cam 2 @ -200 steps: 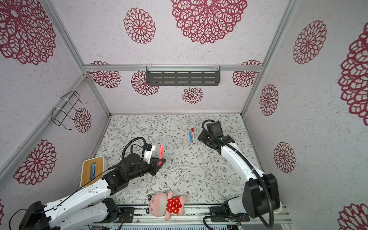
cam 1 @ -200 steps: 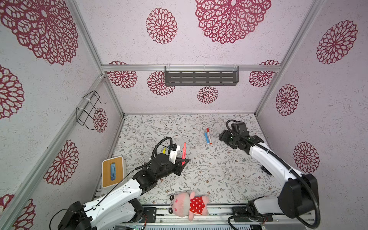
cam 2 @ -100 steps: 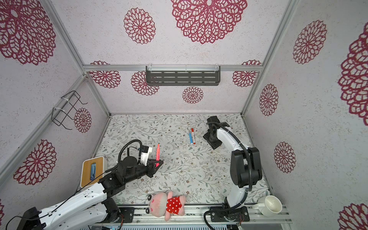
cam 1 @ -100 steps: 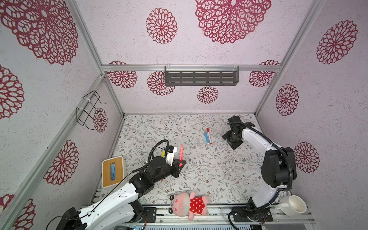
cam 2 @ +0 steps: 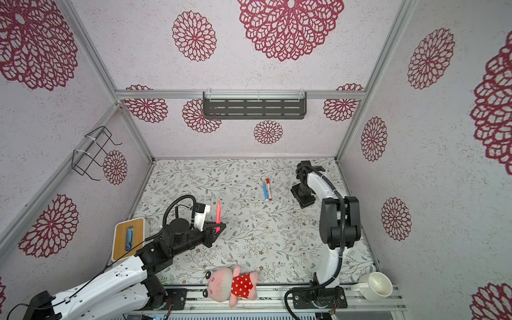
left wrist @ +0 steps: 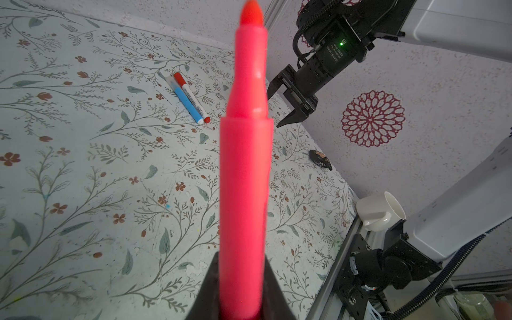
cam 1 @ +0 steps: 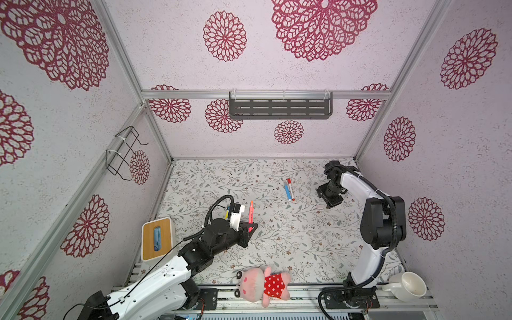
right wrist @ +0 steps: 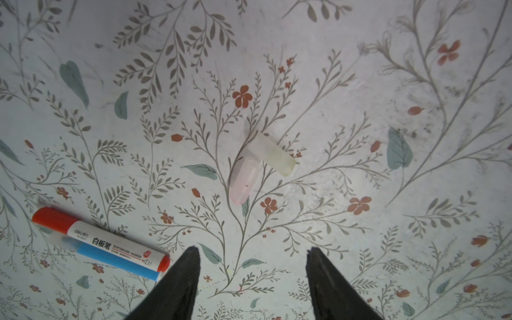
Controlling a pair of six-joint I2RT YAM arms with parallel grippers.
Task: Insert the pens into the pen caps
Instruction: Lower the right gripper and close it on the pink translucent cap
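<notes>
Your pink-red pen [left wrist: 245, 166] stands nearly upright in the left tool [cam 1: 250, 227], bare tip up. The jaws are clamped narrow on its lower end, above the tabletop [cam 1: 291, 238].

Farther back and to the right, the blue pen [right wrist: 116, 259] and the white-barrelled marker [right wrist: 110, 243] lie flat side by side, touching. The marker wears a red cap.

Two loose caps rest on the tabletop near them, a pale pink cap [right wrist: 243, 180] and a pale yellow cap [right wrist: 274, 156]. They touch at one end and splay apart at an angle.

Your right tool [right wrist: 253, 249] hangs over that spot, pointing down. Its jaws are spread wide with nothing between them, and the two caps lie just ahead of its tips.

At the front edge you have a plush toy [cam 1: 261, 282]. A white cup [cam 1: 407, 285] sits in the front right corner, and a wooden-topped box [cam 1: 157, 238] is off to the left.
</notes>
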